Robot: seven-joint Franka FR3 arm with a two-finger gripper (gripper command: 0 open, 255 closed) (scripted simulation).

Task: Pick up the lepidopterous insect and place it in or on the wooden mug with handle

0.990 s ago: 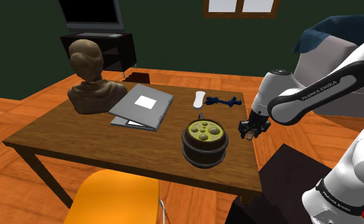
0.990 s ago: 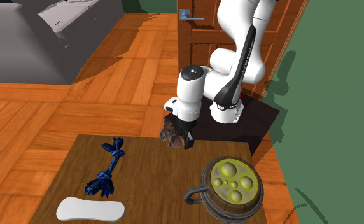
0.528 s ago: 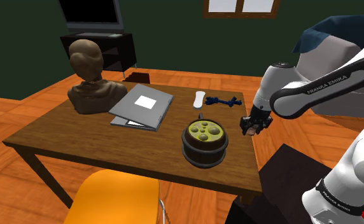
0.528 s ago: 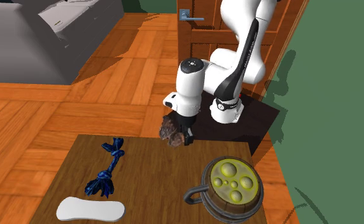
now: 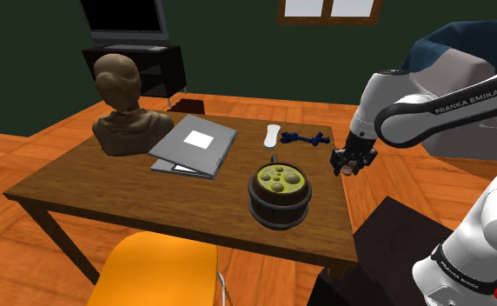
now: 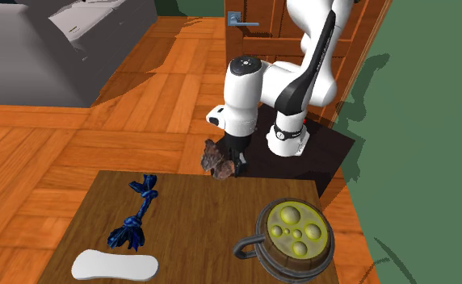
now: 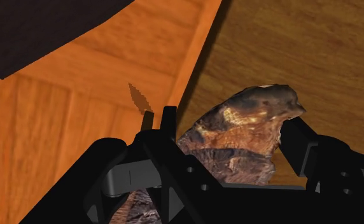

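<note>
My black gripper (image 5: pixel 349 165) hangs above the table's edge nearest the stand, shut on a brown mottled moth (image 6: pixel 216 160). From the wrist, the moth's (image 7: pixel 238 137) wings fan out between my fingers (image 7: pixel 301 149), with the table edge and floor below. The dark barrel-shaped mug (image 5: pixel 279 196) with a handle and a yellow-green bubbly top stands on the table, toward the shoulder view's left of and below my gripper. From the second exterior view the mug (image 6: pixel 294 236) sits nearer the camera than my gripper (image 6: pixel 231 167).
On the brown table (image 5: pixel 82 182) lie a grey laptop (image 5: pixel 195 146), a brown bust (image 5: pixel 123 109), a white flat object (image 5: pixel 272 136) and a blue knotted rope (image 6: pixel 135 215). An orange chair (image 5: pixel 160 269) stands at the table's near side. My dark stand (image 6: pixel 314 153) is beside the table.
My gripper has risen with the moth and shifted slightly toward the shoulder view's right, away from the tabletop. Nothing on the table has moved.
</note>
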